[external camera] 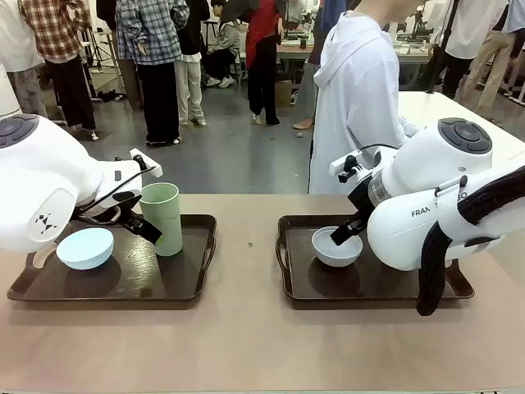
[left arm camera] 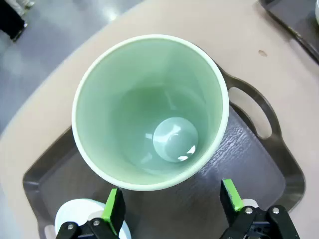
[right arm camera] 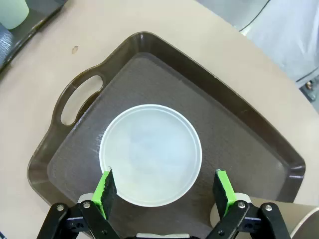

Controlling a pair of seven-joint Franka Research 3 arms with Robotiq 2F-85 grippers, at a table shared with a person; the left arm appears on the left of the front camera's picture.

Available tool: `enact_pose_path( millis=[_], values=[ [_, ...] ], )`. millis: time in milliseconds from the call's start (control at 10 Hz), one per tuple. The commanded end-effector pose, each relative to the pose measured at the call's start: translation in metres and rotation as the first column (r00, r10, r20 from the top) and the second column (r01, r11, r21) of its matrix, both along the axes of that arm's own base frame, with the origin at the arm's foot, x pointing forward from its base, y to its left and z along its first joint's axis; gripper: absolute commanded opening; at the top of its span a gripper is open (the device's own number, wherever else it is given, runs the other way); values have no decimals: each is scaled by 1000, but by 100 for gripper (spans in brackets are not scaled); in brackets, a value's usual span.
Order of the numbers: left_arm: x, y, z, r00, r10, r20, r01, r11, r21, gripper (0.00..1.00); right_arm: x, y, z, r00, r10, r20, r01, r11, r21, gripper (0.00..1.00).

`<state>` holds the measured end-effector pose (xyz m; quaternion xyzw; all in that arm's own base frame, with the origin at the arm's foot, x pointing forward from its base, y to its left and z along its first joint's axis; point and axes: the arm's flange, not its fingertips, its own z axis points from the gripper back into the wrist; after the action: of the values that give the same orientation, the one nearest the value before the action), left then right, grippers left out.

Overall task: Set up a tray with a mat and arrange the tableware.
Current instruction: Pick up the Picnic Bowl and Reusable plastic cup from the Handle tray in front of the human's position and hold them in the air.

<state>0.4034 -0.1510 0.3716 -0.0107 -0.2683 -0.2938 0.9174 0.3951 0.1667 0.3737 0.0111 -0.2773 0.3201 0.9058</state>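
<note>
Currently the light green tumbler [external camera: 162, 217] stands upright at the far right corner of the left tray [external camera: 190, 283]. The pale blue bowl [external camera: 85, 248] sits towards that tray's left edge, apart from the tumbler. My left gripper [left arm camera: 171, 188] hangs just beside the tumbler on the bowl's side. Through its wrist camera I look straight down into the tumbler, and the green pads [left arm camera: 113, 209] are spread wide, pinching nothing.

On the right tray [external camera: 394, 283] the greyish white bowl [external camera: 336, 248] rests towards the left edge, close to the handle cut-out. My right gripper [external camera: 349, 230] is poised over it. In the right wrist view the fingers [right arm camera: 105, 186] are spread apart, wide as the bowl's rim, and they grip nothing. A tan curved edge [right arm camera: 299, 219] shows at the lower right corner of that view. It may be the brown tumbler, but too little shows for me to be sure.

Both trays lie side by side on the table [external camera: 246, 345], well apart. A person [external camera: 357, 98] in white stands at its far edge.
</note>
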Motion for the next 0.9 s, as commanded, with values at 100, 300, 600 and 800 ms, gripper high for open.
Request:
enact_pose_path(
  millis=[100, 300, 600, 800],
  values=[
    [0, 0, 0, 1000, 0, 0, 0, 1000, 0, 100, 0, 0, 0, 1000, 0, 0, 0, 1000, 0, 100],
    [0, 0, 0, 1000, 0, 0, 0, 1000, 0, 100, 0, 0, 0, 1000, 0, 0, 0, 1000, 0, 100],
    [0, 0, 0, 1000, 0, 0, 0, 1000, 0, 100, 0, 0, 0, 1000, 0, 0, 0, 1000, 0, 100],
    [0, 0, 0, 1000, 0, 0, 0, 1000, 0, 100, 0, 0, 0, 1000, 0, 0, 0, 1000, 0, 100]
  ],
)
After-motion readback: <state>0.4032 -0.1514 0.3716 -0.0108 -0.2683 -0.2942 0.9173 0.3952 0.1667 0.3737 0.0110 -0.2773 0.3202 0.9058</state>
